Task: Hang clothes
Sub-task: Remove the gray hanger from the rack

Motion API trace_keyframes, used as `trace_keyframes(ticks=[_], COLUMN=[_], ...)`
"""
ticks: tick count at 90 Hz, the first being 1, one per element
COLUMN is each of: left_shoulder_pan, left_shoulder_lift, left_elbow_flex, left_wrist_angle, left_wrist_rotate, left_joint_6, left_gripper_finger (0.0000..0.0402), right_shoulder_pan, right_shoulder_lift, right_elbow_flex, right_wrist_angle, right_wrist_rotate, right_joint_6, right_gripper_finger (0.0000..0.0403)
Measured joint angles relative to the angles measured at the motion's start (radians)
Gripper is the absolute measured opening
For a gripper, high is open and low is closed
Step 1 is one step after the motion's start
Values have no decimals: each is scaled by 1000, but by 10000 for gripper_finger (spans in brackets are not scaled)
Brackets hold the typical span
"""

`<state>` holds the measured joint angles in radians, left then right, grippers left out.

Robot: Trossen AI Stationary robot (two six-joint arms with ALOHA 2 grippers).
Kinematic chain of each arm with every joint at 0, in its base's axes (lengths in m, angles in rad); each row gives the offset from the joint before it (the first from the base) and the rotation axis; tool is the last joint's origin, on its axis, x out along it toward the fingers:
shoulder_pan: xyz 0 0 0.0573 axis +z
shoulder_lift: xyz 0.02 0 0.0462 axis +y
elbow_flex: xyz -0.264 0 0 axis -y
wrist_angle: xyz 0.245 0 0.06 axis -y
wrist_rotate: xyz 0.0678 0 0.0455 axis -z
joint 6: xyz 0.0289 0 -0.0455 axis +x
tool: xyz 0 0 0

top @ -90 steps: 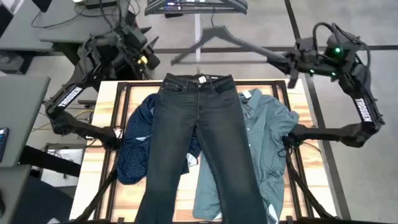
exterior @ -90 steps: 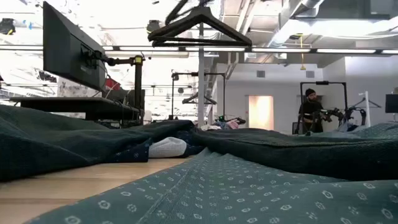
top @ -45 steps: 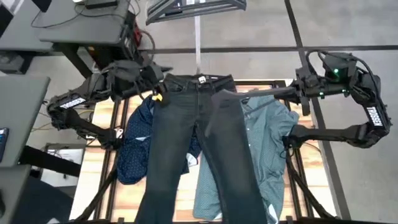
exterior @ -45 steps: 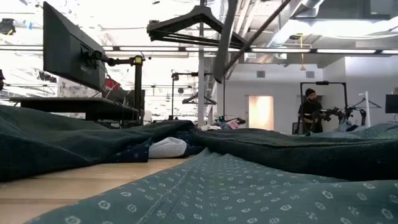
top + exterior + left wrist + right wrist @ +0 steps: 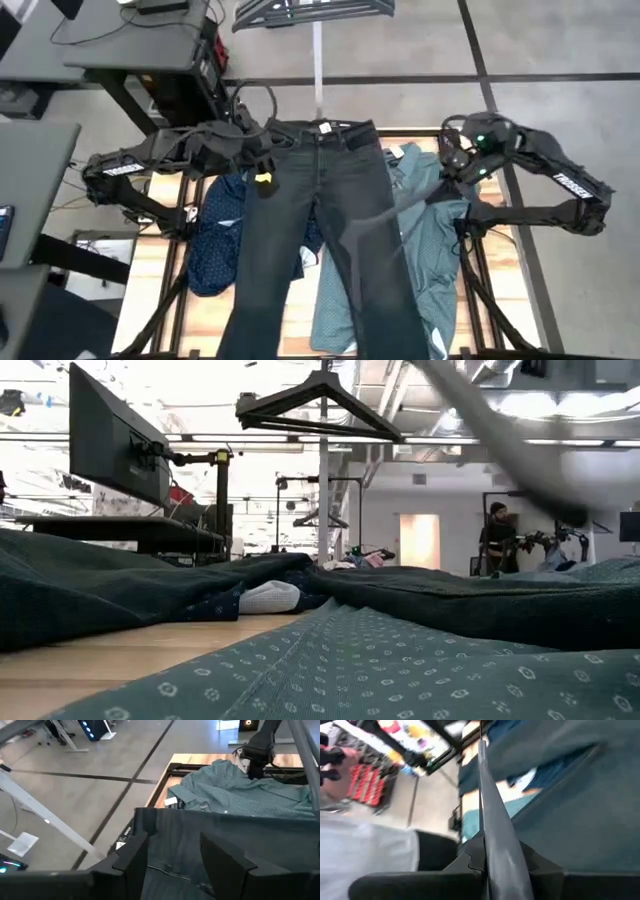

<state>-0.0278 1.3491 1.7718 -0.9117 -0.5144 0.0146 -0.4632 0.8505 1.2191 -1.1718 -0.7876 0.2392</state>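
1. High view, surface and room: a wooden desk [image 5: 170, 250] stands on a grey floor with dark seam lines; a second hanger [image 5: 315, 10] hangs beyond the desk's far edge.
2. High view, count: three garments lie flat. The jeans [image 5: 320, 230] are in the middle, overlapping the navy dotted shirt [image 5: 215, 235] on the left and the teal shirt [image 5: 435, 240] on the right.
3. High view, claws: the left claw [image 5: 262, 158] is at the left corner of the jeans' waistband. The right claw [image 5: 443, 183] is over the teal shirt, and a blurred grey hanger [image 5: 385, 215] reaches from it across the jeans.
4. Low view: fabric fills the foreground; a monitor [image 5: 110, 445] and a distant person [image 5: 497, 538] show behind. A blurred bar crosses the upper right.
5. Left wrist view: the fingers [image 5: 131, 855] stand apart above the jeans' waistband, gripping nothing.
6. Right wrist view: the claw is clamped on the hanger's bar; the garments below are partly cut off.
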Motion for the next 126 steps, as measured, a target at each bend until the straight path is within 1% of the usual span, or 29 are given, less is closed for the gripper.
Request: trace_keyframes(ticks=[8,16,31,37,42,54,63,71,79,83,90,99,111,126], left_shoulder_pan=[-2,-5,-6,-5,-4,-4,0,4,17,23,32,57,119,229], left_shoulder_lift=[0,0,3,8,17,41,55,63,63,63,62,55,56,69], left_elbow_flex=[0,0,0,0,0,0,0,0,0,0,0,0,0,0], left_wrist_angle=[-5,-19,-20,-21,-22,-44,-74,-93,-131,-136,-140,-100,-25,89], left_wrist_rotate=[0,0,0,0,0,1,3,4,16,17,17,18,17,17], left_joint_6=[-18,-27,-18,-15,-5,19,14,-19,-49,-65,-80,-69,-41,25], left_gripper_finger=[162,162,162,162,162,162,162,162,162,162,162,162,161,161], right_shoulder_pan=[-15,-25,-54,-70,-80,-117,-168,-231,-291,-315,-353,-408,-486,-558], right_shoulder_lift=[0,2,16,29,49,93,133,156,175,179,179,179,176,176], right_elbow_flex=[-33,-76,-142,-169,-190,-228,-229,-229,-230,-230,-228,-192,-117,-57], right_wrist_angle=[-66,-129,-169,-169,-161,-89,-23,6,2,2,13,42,146,410], right_wrist_rotate=[-41,-47,-51,-34,15,177,287,346,391,408,407,395,425,443], right_joint_6=[-1,-16,-37,-46,-53,-41,-46,-90,-135,-147,-156,-154,-128,-69], right_gripper_finger=[20,20,20,24,31,57,81,111,153,175,211,240,251,252])
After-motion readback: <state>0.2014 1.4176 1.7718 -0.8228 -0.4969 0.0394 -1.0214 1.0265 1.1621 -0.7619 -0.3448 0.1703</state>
